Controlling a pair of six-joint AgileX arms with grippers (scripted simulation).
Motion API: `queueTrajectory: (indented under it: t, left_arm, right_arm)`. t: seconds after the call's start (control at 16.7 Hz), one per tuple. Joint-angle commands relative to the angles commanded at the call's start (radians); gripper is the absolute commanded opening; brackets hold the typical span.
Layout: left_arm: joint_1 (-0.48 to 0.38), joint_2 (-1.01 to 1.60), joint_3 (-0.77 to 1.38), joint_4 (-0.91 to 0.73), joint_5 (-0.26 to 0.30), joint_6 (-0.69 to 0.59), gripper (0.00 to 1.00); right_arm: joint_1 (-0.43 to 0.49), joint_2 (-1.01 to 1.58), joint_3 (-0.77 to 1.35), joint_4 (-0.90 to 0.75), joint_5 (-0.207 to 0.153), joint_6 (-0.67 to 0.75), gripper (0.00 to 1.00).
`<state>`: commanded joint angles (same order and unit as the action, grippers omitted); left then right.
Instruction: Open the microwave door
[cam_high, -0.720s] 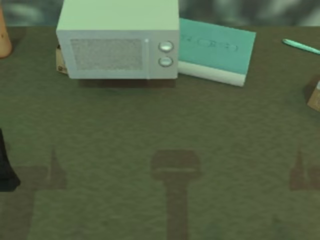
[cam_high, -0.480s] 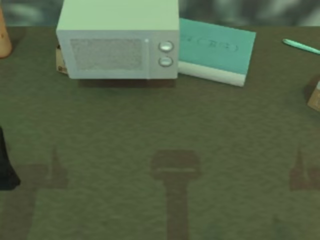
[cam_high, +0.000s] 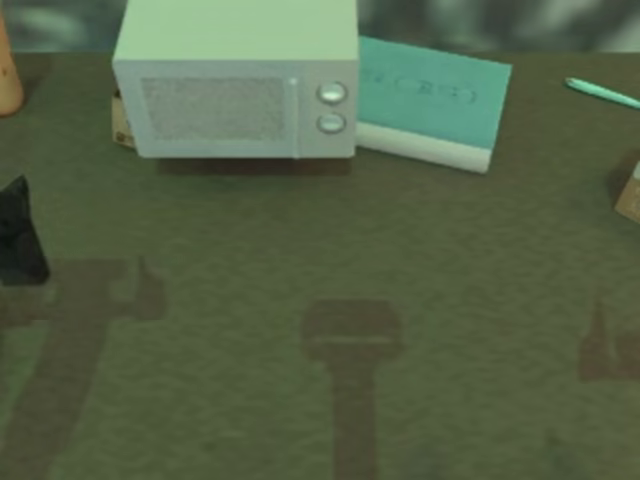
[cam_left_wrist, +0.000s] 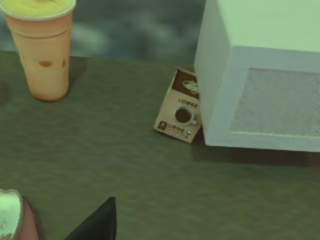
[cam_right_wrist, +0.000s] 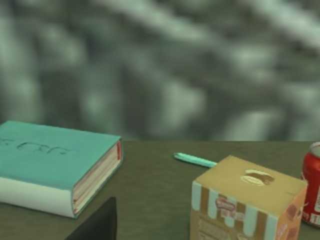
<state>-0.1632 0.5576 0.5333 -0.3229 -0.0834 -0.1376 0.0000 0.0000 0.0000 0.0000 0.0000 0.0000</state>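
The white microwave (cam_high: 236, 75) stands at the table's back left, two round knobs (cam_high: 331, 108) on its right panel. Its door (cam_high: 215, 108), with a speckled grey window and a slim handle (cam_high: 293, 110), lies flush with the front. My left gripper (cam_high: 20, 230) hovers at the table's left edge, in front of and left of the microwave and apart from it. One dark finger (cam_left_wrist: 102, 220) shows in the left wrist view with bare table beside it, facing the microwave's left corner (cam_left_wrist: 260, 75). My right arm is outside the top view; one finger (cam_right_wrist: 102, 220) shows in its wrist view.
An orange cup (cam_left_wrist: 42, 50) and a small coffee box (cam_left_wrist: 180, 107) sit left of the microwave. A teal book (cam_high: 430, 100) lies against its right side. A teal pen (cam_high: 600, 92), a striped carton (cam_right_wrist: 245, 200) and a red can (cam_right_wrist: 312, 182) are at the far right.
My left gripper has moved away from the table's front along the left edge, toward the microwave's row. Its shadow shifted with it. The microwave door has not moved.
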Motion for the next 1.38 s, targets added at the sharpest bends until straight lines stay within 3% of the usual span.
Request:
queueTrajectory:
  t: [0.48,0.78,1.08,1.38]
  left_arm:
    - [-0.219,0.849,0.891,-0.382,-0.104,-0.211,1.0]
    - [-0.335,1.277,1.317,-0.597,-0.16,-0.317,1.0]
    - [-0.409,1.554,1.565,-0.749,-0.196,-0.379,1.0]
    - [-0.423,1.603,1.611,-0.779,-0.203,-0.39,1.0]
  right_arm:
    - [0.0,0.0,0.0,0.0,0.0,0.0,1.0]
    - [0.0,0.0,0.0,0.0,0.0,0.0,1.0]
    - [0.0,0.0,0.0,0.0,0.0,0.0,1.0]
    - [0.0,0.0,0.0,0.0,0.0,0.0,1.0]
